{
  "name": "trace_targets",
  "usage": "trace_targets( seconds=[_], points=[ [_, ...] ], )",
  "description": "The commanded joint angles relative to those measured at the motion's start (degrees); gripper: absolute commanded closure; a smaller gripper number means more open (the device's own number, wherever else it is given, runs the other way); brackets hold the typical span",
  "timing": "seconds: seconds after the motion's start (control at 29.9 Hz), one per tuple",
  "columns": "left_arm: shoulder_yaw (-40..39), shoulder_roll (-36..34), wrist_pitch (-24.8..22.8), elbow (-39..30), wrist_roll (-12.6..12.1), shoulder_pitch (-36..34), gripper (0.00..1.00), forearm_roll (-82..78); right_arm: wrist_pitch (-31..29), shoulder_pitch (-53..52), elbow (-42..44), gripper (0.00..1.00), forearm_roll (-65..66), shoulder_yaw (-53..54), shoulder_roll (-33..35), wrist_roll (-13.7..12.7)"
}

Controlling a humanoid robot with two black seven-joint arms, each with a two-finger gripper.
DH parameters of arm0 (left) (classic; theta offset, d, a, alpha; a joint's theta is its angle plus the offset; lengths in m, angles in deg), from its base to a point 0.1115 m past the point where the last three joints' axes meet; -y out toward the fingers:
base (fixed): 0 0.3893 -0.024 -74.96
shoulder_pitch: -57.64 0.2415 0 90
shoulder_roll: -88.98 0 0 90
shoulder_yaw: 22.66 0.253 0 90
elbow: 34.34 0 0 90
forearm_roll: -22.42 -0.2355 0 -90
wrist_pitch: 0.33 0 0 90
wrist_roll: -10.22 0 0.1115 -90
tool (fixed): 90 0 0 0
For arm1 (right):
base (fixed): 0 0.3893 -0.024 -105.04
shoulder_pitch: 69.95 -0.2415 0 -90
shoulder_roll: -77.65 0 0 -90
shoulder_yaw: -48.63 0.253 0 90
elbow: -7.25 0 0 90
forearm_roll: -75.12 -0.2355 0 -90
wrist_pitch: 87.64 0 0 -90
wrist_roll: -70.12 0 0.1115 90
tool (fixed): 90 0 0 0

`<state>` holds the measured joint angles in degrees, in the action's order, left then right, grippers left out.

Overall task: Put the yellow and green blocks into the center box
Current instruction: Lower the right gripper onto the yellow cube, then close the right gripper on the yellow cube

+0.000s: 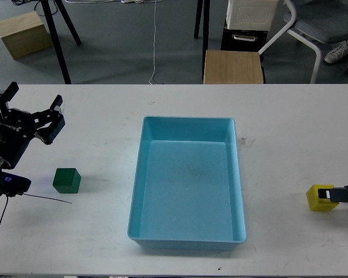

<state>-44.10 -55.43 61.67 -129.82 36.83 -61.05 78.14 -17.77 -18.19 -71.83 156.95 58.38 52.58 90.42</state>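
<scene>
Green block (66, 180) lay below left gripper (33, 104), fingers spread, empty. Right gripper (338, 194) at yellow block (320, 197); grip state indeterminable. Blue tray (137, 174) between.

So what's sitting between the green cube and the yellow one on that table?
In the head view, the light-blue tray lies between the green block and the yellow block, with bare white table on either side of it.
</scene>
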Motion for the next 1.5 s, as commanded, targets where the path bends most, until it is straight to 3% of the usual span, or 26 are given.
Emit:
trace_targets(
  seconds=[0.0, 1.14, 1.34, 1.47],
  points=[
    [0.0, 0.0, 0.0, 0.0, 0.0, 0.0, 0.00, 0.0, 0.1, 0.0, 0.8, 0.01, 0.0, 0.0, -0.9, -0.1],
    [-0.7, 0.0, 0.0, 0.8, -0.6, -0.2, 0.00, -0.1, 0.2, 1.4, 5.5, 0.02, -0.1, 0.0, -5.1, -0.1],
    [-0.7, 0.0, 0.0, 0.8, -0.6, -0.2, 0.00, -0.1, 0.7, 1.4, 5.6, 0.03, -0.1, 0.0, -5.3, 0.0],
    [-0.8, 0.0, 0.0, 0.8, -0.6, -0.3, 0.00, -0.1, 0.9, 1.4, 5.6, 0.10, -0.1, 0.0, -5.3, 0.1]
  ],
)
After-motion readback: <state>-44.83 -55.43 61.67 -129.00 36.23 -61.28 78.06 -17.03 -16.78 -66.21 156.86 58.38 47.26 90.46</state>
